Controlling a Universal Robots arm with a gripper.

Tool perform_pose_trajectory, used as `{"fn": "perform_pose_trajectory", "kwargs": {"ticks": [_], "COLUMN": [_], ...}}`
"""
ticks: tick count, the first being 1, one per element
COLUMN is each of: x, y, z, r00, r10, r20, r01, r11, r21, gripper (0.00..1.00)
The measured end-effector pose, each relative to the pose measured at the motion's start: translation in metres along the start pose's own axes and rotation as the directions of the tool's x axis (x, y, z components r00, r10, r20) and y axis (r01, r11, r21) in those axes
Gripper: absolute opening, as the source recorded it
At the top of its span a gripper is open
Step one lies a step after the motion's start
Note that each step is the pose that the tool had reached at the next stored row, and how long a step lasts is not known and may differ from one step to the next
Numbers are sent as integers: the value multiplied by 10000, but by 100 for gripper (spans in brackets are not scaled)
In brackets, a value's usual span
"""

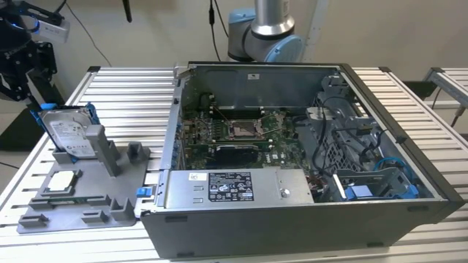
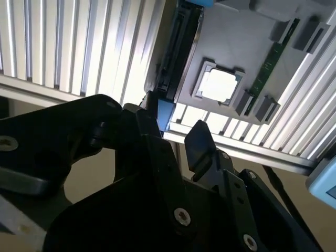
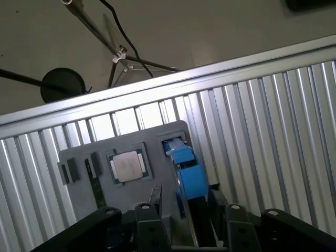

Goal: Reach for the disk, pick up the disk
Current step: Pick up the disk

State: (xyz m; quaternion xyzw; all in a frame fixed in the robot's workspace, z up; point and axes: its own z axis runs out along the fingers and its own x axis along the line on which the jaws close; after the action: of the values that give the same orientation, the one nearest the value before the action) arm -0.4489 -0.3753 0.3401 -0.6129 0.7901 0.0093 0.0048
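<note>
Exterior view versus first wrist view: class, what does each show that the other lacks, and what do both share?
Exterior view, not the first wrist view: the open computer case and the arm's blue-grey joint. First wrist view, not the exterior view: a round black stand base on the floor beyond the table. Shared: the disk in its blue frame, standing in the grey holder, the square chip and the slatted table.

An open computer case (image 1: 292, 233) sits on the slatted desk (image 1: 131, 93); beside it, a grey holder tray (image 1: 95, 193) carries a square silver chip (image 1: 60, 182).
</note>
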Motion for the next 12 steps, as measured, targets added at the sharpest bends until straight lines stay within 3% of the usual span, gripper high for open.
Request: {"fn": "perform_pose_trajectory", "kwargs": {"ticks": [4,5,12], "x": [-18,-18,-19], "y": [6,6,18], "z": [21,22,116], "r00": [10000,10000,9999], "r10": [-45,-45,-99], "r20": [67,66,132], "r01": [45,45,100], "r11": [10000,10000,9999], "r21": [-20,-21,-25], "gripper": [0,100,100]}}
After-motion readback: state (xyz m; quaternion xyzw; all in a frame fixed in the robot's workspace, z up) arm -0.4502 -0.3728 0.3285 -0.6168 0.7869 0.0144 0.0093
